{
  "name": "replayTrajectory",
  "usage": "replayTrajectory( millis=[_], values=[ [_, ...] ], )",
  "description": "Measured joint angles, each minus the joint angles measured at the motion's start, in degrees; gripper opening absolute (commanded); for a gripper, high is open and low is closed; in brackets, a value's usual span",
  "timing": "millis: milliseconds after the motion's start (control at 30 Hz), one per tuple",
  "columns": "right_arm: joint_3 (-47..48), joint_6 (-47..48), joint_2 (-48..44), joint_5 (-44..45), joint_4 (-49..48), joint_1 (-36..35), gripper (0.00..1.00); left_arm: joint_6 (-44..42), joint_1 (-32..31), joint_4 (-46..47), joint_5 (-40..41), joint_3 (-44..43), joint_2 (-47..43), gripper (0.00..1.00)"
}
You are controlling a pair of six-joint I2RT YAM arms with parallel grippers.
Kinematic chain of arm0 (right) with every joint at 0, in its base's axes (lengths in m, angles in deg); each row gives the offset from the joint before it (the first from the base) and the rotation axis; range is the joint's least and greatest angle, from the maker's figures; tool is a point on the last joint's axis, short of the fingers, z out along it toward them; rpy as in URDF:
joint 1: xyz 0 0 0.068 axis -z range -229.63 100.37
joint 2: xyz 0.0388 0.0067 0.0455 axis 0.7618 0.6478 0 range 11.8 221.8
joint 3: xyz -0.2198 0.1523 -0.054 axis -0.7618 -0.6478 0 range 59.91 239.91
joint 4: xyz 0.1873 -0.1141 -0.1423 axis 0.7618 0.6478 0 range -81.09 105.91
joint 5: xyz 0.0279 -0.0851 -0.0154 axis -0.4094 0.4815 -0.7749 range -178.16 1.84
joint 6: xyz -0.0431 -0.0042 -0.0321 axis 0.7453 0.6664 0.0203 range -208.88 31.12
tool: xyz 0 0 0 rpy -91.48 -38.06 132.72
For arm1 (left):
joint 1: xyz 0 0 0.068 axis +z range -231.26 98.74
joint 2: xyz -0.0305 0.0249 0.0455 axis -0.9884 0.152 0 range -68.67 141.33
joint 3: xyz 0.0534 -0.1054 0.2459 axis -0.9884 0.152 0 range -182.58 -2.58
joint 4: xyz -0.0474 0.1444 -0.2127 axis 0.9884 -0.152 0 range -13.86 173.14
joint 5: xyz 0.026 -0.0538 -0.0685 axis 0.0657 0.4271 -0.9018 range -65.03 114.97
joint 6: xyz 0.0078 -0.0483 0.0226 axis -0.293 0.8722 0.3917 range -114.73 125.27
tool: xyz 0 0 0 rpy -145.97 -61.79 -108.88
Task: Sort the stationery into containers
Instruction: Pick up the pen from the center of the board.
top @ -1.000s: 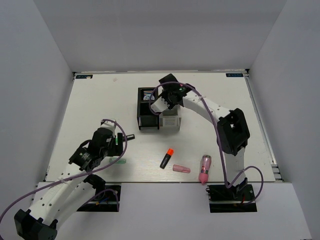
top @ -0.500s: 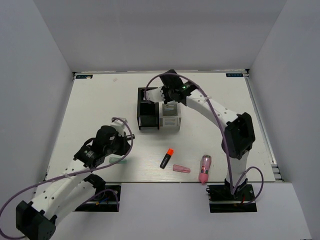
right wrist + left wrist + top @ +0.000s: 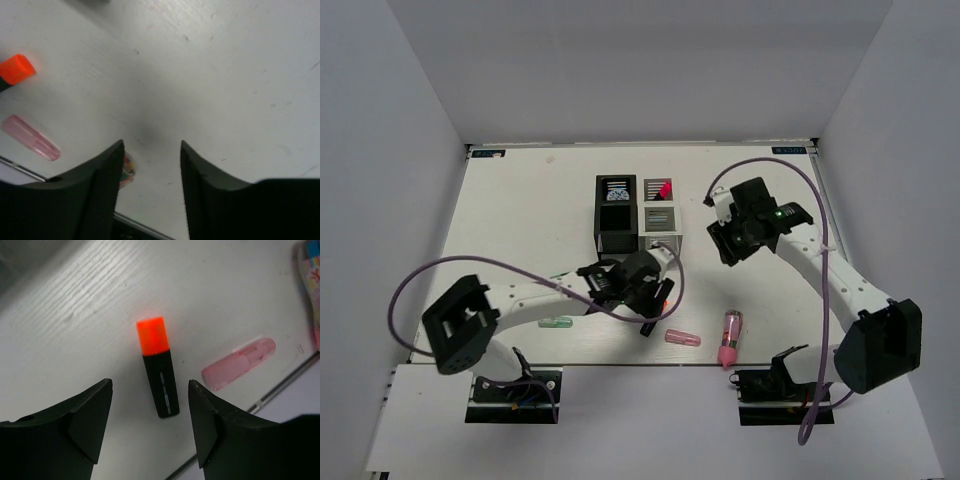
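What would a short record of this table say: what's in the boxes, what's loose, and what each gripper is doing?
Black box: blue-white tape roll, far compartment
White-grey box: pink-capped highlighter, far compartment
Loose on table: orange-capped highlighter, pink capsule, pink-clear tube, pale green capsule
Left gripper: open above the orange-capped highlighter, not gripping it
Right gripper: open, empty, over bare table

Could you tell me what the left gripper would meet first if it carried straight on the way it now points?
Most likely the orange-capped highlighter, lying on the table right ahead between the left gripper's open fingers. How far above it the gripper is remains unclear.
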Motion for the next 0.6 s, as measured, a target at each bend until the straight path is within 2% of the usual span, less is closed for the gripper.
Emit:
replayTrajectory(
  millis=[67, 267, 600],
  values=[
    [-3.6, -2.8, -0.5, -2.2, -0.5, 1.9, 0.61, -0.7, -1.2, 0.7, 2.1, -3.1, 4.9, 0.72],
    [-6.8, -8.4, -3.2, -8.9, -2.7, 7.2, 0.64, -3.1, -2.6, 1.1, 6.8, -11.0, 16.1, 0.72],
    [-10.6, -11.9, -5.0, -17.0, -6.7, 14.2, 0.67, -2.8, -2.8, -0.5, 7.5, -12.8, 20.9, 0.68]
  ],
)
